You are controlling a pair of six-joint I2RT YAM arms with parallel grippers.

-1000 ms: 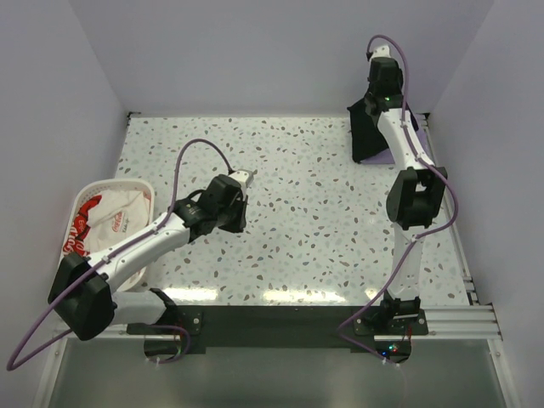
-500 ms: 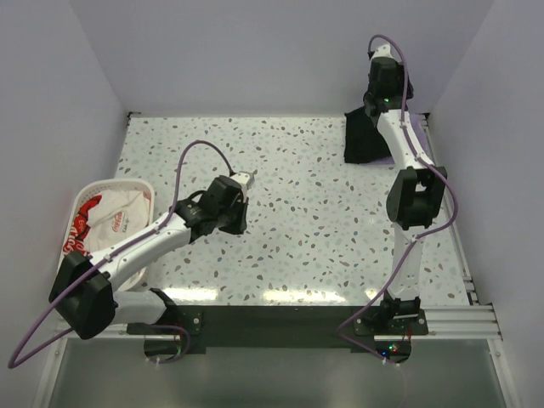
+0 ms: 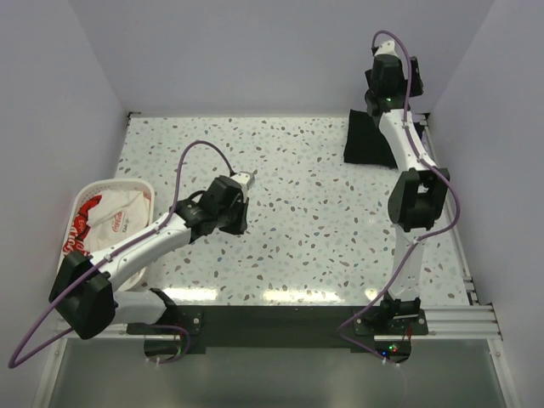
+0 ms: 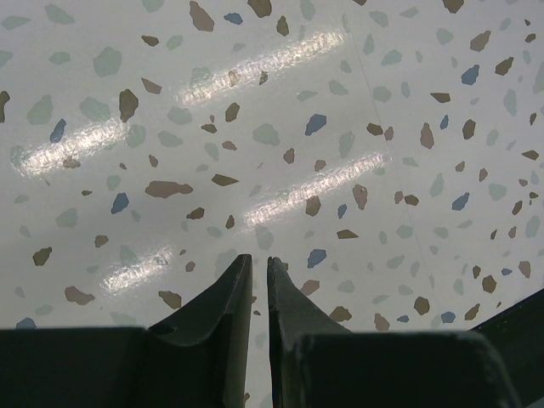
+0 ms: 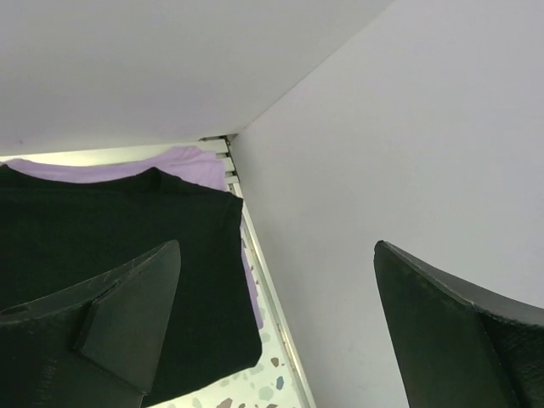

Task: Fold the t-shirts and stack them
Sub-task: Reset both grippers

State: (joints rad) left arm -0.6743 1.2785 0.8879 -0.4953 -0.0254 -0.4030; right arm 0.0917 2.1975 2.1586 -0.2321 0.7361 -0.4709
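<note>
**Black t-shirt (image 3: 364, 140): limp and light, best pinched at an edge**

Folded flat at the far right corner of the table (image 3: 306, 221), on top of the lavender t-shirt (image 5: 183, 157), with only a purple margin showing past it. Right gripper (image 5: 276, 246) poised above that pile, jaws spread wide, holding nothing. Left gripper (image 4: 257, 259) over mid-table, fingers almost together with a thin slit between, nothing in it. White t-shirt with red lettering (image 3: 115, 212) crumpled in the basket (image 3: 144, 183) at the left edge. Probably soft, floppy, too limp to keep a fold when lifted; likely to slide on the glossy top. Best taken at a hem or shoulder corner, pinching all layers together, never mid-panel.
</note>
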